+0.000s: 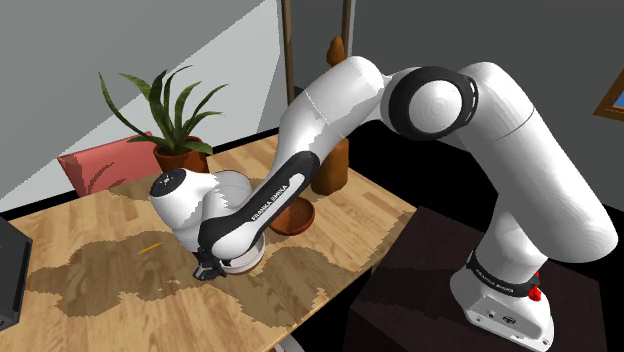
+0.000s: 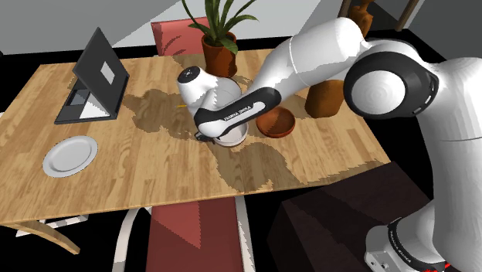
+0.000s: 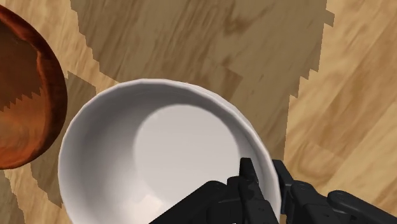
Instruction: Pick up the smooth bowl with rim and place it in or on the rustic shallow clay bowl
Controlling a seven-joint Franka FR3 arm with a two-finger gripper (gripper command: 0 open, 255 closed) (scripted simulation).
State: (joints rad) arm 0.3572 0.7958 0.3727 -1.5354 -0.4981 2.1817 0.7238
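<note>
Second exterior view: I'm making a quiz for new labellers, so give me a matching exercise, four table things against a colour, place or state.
1 deep bowl
2 shallow bowl
3 laptop
4 plate

A dark, lid open
B white, mid-table
C flat, toward the view's left
D reddish brown

Pairs: 1-B, 2-D, 3-A, 4-C

The wooden table [image 2: 154,178] bears a white bowl [image 3: 165,146], reddish-brown bowl [image 2: 278,124], potted plant [image 2: 218,52], laptop [image 2: 100,73] and white plate [image 2: 69,155].
</note>
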